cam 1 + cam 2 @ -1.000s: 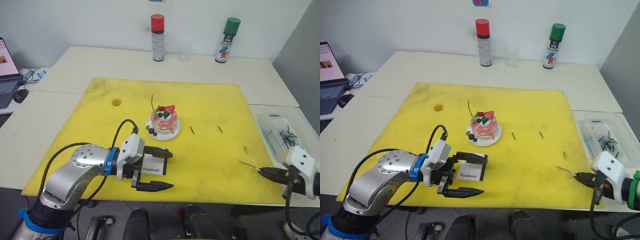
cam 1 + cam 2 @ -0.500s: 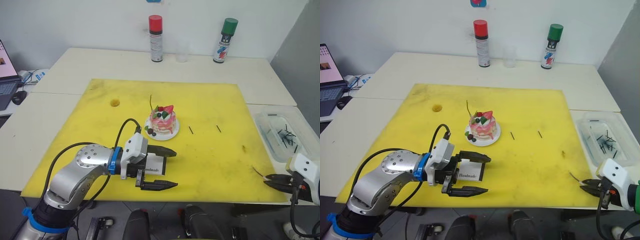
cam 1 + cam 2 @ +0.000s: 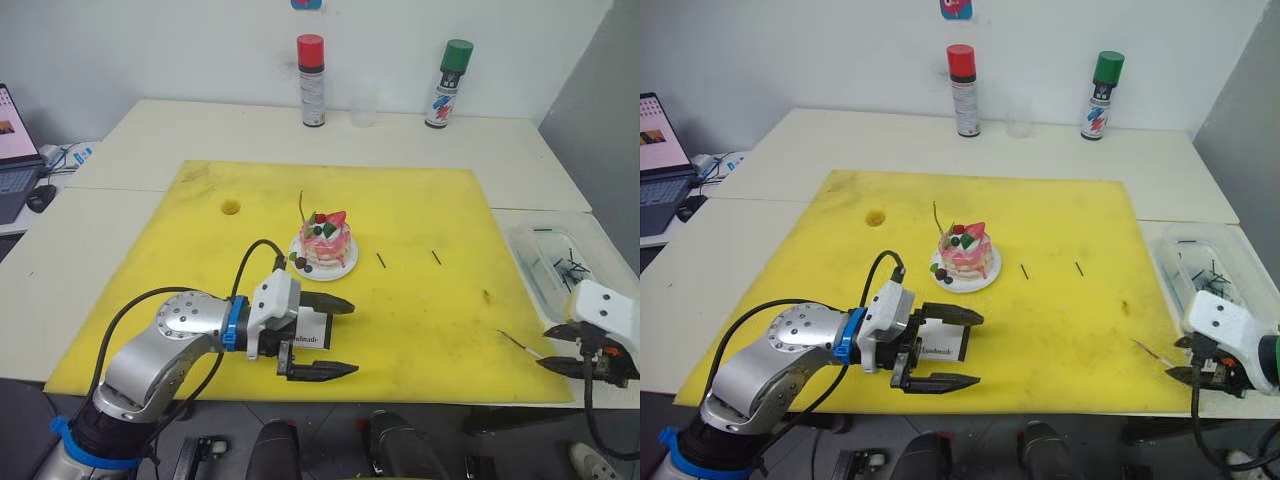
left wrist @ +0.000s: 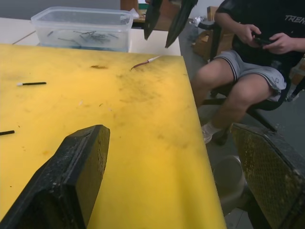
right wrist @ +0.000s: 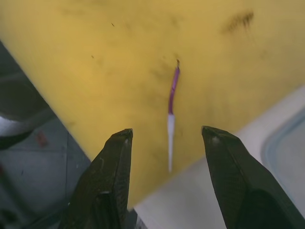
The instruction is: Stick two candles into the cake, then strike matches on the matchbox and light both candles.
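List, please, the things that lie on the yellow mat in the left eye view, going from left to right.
Left gripper above the matchbox → cake → first match → second match → loose candle → right gripper at the mat's edge.

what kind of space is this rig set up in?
Probably a lab or office test area: pale tables pushed together under a yellow mat, a laptop at the side, and a seated person beside the table.

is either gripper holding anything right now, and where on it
Nothing is held. The right gripper is open over the loose candle on the mat; the left gripper is open above the matchbox, not clamped.
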